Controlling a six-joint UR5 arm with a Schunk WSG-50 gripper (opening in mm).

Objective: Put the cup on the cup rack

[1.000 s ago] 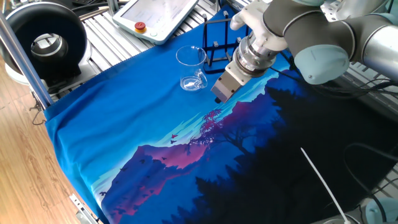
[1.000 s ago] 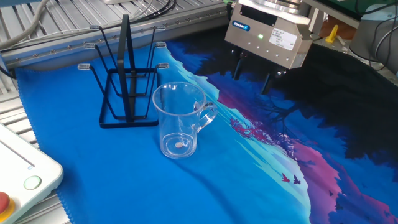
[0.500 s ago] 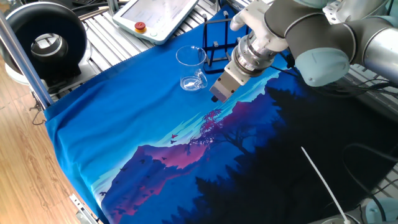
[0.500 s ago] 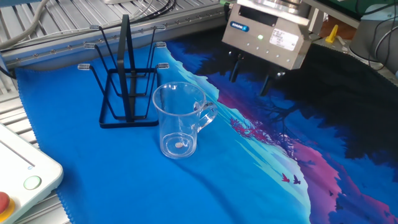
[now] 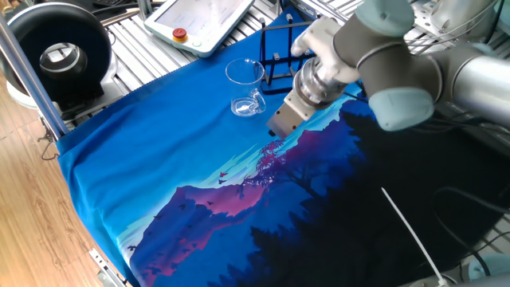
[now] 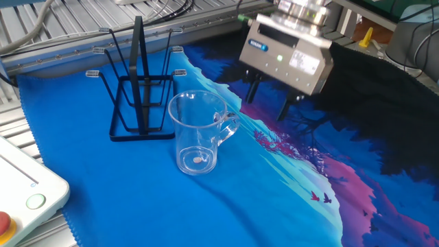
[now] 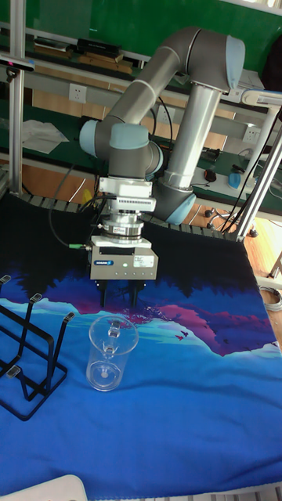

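The cup (image 6: 199, 134) is a clear glass mug standing upright on the blue cloth, its handle turned toward the arm; it also shows as the cup (image 5: 245, 88) and the cup (image 7: 110, 352). The cup rack (image 6: 140, 89) is black wire with thin upright pegs and stands just behind the mug, apart from it; the cup rack (image 5: 275, 56) and the cup rack (image 7: 27, 344) show it too. My gripper (image 6: 267, 103) hangs open and empty above the cloth, a short way off the handle side. It appears as the gripper (image 5: 275, 134) and, just above the mug's rim, the gripper (image 7: 120, 300).
A white pendant with a red button (image 5: 203, 20) lies on the slatted metal table beyond the cloth; its corner (image 6: 20, 199) sits close to the mug. A black round device (image 5: 60, 52) stands at the far corner. A white cable (image 5: 406, 227) crosses the dark cloth.
The gripper has shifted a little toward the cup and slightly lower, still open. Cup and rack have not moved.
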